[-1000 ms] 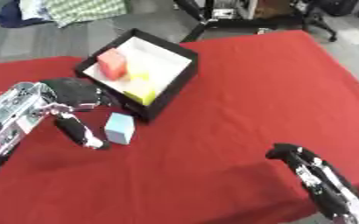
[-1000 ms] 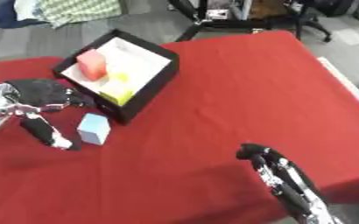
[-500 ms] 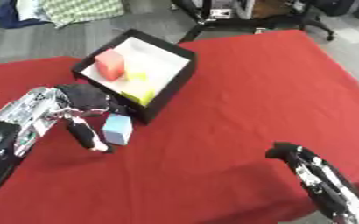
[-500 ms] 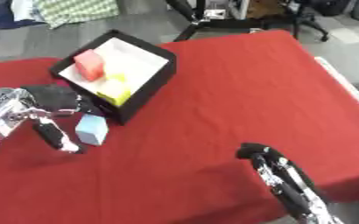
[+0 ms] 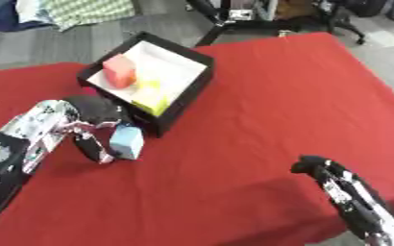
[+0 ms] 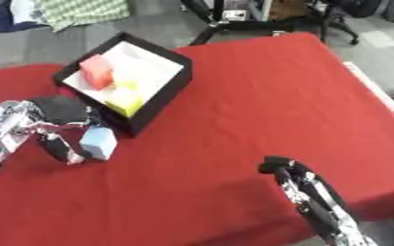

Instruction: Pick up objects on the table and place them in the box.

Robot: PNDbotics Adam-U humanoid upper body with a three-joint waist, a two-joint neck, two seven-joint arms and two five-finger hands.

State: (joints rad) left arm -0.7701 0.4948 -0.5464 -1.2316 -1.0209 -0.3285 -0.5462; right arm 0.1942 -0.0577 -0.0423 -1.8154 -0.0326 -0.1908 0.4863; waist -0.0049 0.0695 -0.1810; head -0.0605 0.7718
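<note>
A light blue block point(image 5: 127, 141) stands on the red table point(image 5: 259, 96) just in front of the black box point(image 5: 190, 89) with a white inside. The box holds a red block point(image 5: 119, 77) and a yellow thing point(image 5: 150, 98). My left hand point(image 5: 91, 122) is at the block's left side, thumb in front and fingers curved over behind it, closing round it. My right hand point(image 5: 318, 169) hovers at the lower right, far from the block, and its fingers are hard to make out.
Beyond the table's far edge lie grey floor, a checked cloth point(image 5: 87, 9) and black chair legs point(image 5: 226, 17). The table's right edge point(image 6: 373, 91) runs close to my right arm.
My left hand has moved right and closed in on the blue block, which has shifted slightly. The right hand has stayed put.
</note>
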